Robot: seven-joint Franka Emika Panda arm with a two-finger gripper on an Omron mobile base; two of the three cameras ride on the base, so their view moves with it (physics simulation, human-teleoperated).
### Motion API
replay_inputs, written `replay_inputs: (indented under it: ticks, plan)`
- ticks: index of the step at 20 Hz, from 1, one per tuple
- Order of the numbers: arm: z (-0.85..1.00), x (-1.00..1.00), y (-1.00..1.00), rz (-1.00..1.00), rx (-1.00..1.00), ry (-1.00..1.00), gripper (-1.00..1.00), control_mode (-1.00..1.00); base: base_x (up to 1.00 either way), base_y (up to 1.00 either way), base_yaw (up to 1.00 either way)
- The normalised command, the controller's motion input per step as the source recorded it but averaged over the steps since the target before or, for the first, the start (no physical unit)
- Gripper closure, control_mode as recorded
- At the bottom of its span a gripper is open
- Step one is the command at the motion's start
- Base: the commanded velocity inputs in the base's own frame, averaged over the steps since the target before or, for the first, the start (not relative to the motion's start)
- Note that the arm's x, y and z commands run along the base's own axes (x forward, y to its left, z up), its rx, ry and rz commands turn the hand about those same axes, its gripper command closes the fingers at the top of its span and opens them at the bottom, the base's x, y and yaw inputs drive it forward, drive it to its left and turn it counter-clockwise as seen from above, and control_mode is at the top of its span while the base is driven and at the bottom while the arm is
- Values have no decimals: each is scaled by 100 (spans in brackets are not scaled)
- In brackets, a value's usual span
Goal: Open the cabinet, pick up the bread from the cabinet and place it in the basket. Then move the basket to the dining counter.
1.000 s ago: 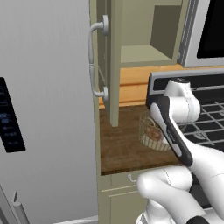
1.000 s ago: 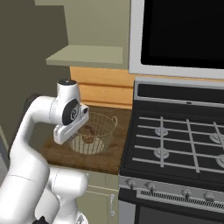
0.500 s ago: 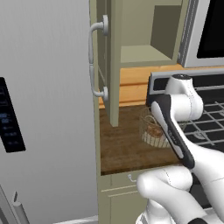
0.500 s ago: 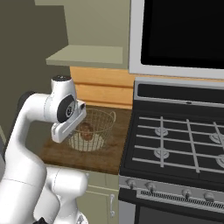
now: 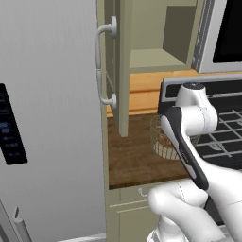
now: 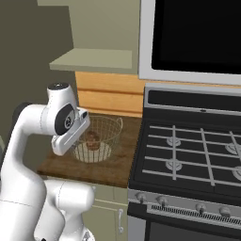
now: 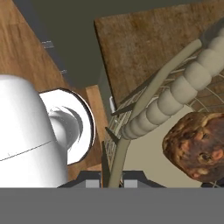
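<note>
Lumpy brown bread [image 7: 197,148] lying on the pale solid base inside the round wire basket [image 6: 100,137], thin tan mesh under a thick ribbed rim. Basket held just above the short dark wood worktop [image 6: 118,160], left of the black stove [image 6: 188,155]. Hand [image 7: 112,177] clamped narrow on the basket's near rim. Sage-green panelled cabinet [image 5: 124,71] door swung open, curved silver handle [image 5: 101,66] on its left.

Short dark wood worktop [image 5: 134,163] beneath lifted wire basket [image 6: 96,139], bread [image 7: 199,146] inside.
</note>
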Motion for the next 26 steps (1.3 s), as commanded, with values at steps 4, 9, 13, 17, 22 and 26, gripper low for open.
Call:
replay_inputs:
  ticks: [4, 9, 13, 17, 22, 26]
  plan:
    - [0, 0, 0, 0, 0, 0, 100, -100, 0, 0, 0]
    - [0, 0, 0, 0, 0, 0, 100, -100, 0, 0, 0]
    - [0, -12, -1, 0, 1, -1, 100, -100, 0, 0, 0]
    - [0, 0, 0, 0, 0, 0, 100, 100, -90, -19, 0]
    - [0, 0, 0, 0, 0, 0, 100, 100, -76, -31, -17]
    - [0, 0, 0, 0, 0, 0, 100, 100, -5, 3, -69]
